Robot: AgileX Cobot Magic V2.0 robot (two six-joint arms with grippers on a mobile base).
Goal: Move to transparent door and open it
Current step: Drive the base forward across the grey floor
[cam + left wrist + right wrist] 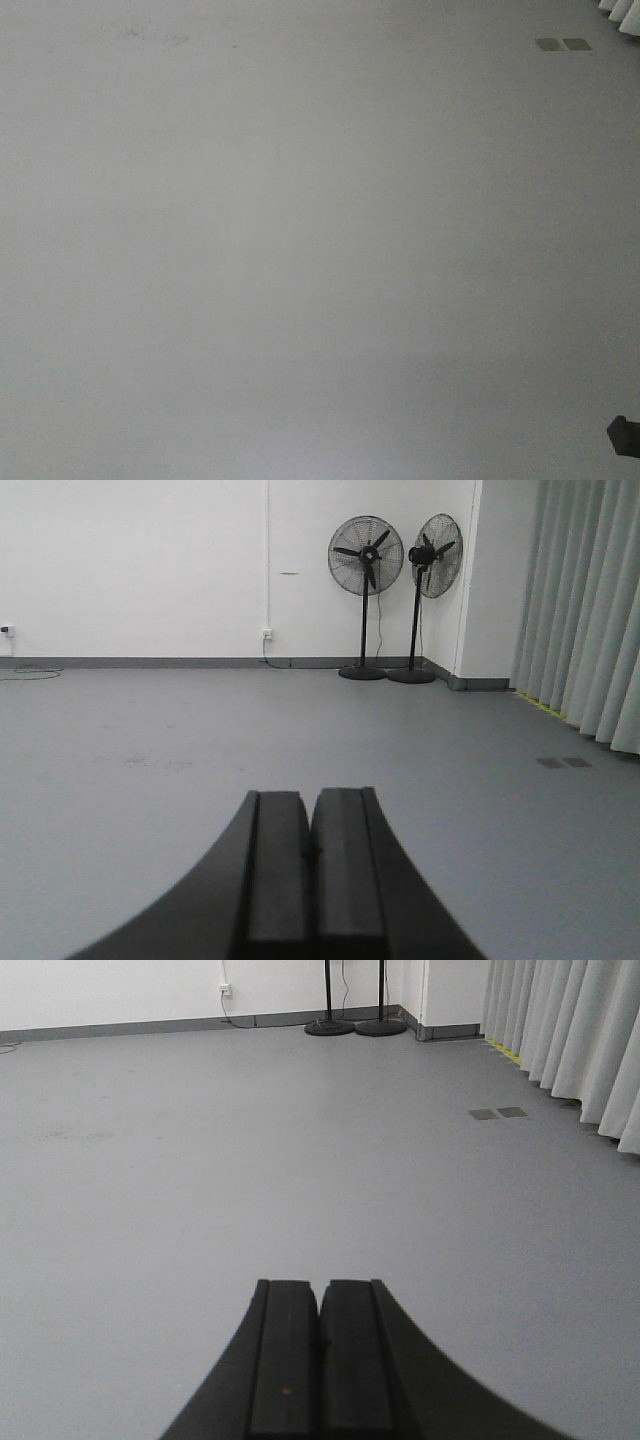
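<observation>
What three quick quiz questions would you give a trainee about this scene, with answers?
1. True or false: the transparent door shows in one of the camera views.
2. How many pedestal fans stand by the white wall? A one, B two, C three.
3. Fill in: the jaws of the left gripper and the right gripper are both ____.
Key: 1 false; 2 B; 3 shut.
</observation>
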